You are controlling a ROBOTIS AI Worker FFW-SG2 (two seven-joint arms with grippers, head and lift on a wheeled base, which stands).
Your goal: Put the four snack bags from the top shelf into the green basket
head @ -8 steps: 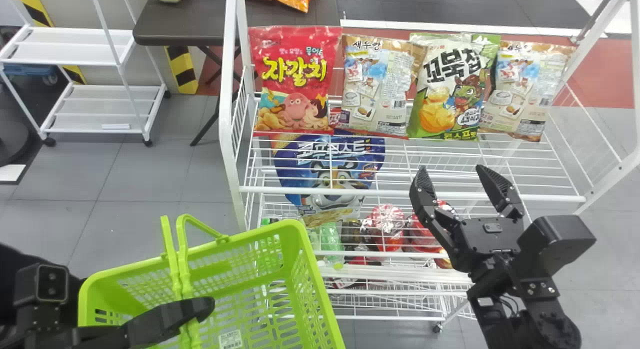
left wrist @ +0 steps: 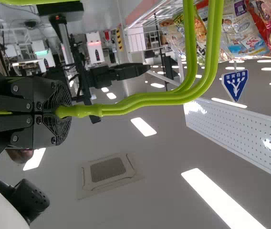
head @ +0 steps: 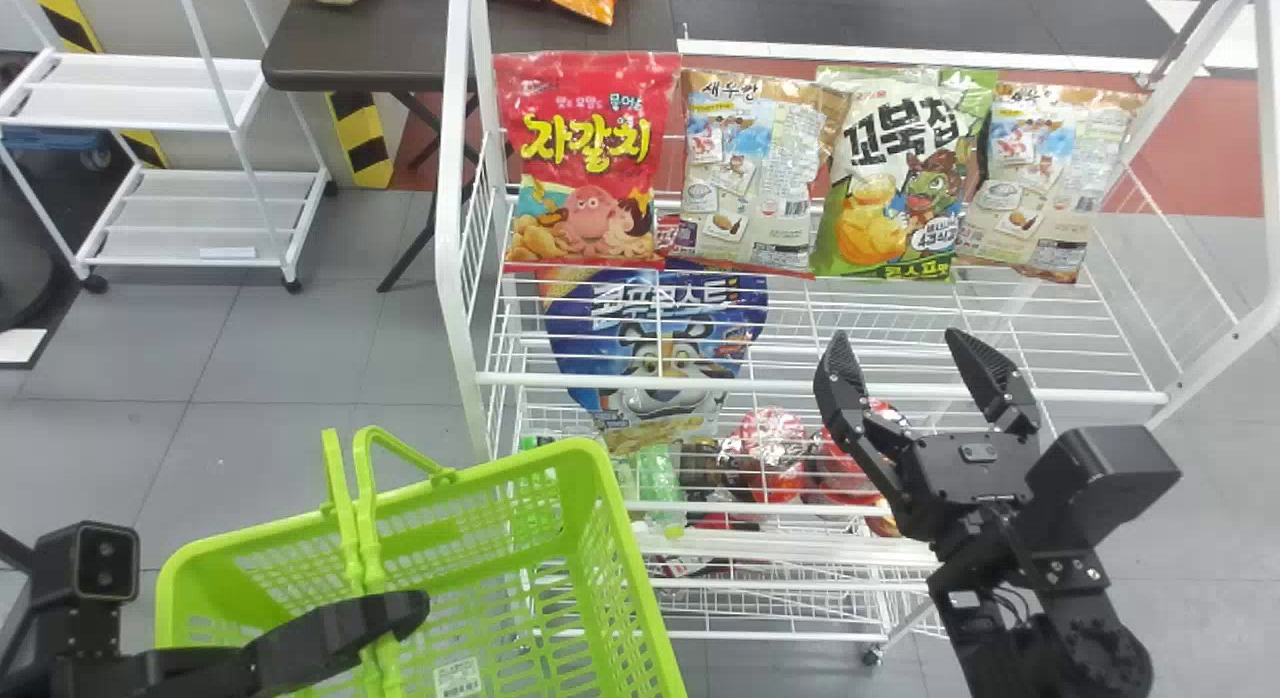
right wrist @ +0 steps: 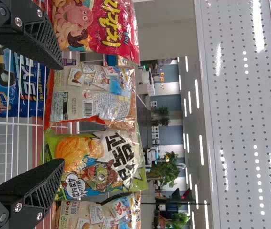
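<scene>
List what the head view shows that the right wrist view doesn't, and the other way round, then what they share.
Head view only: the green basket and the small white rack at left.
Right wrist view only: the perforated panel and the leafy plants.
Both: the red bag, the green-and-white bag, the beige bag between them, the outer beige bag, the blue bag lower down, and the open right tool.

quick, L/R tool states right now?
Left tool: closed, holding the green basket handles.
Right tool: open, nothing between its fingers.
</scene>
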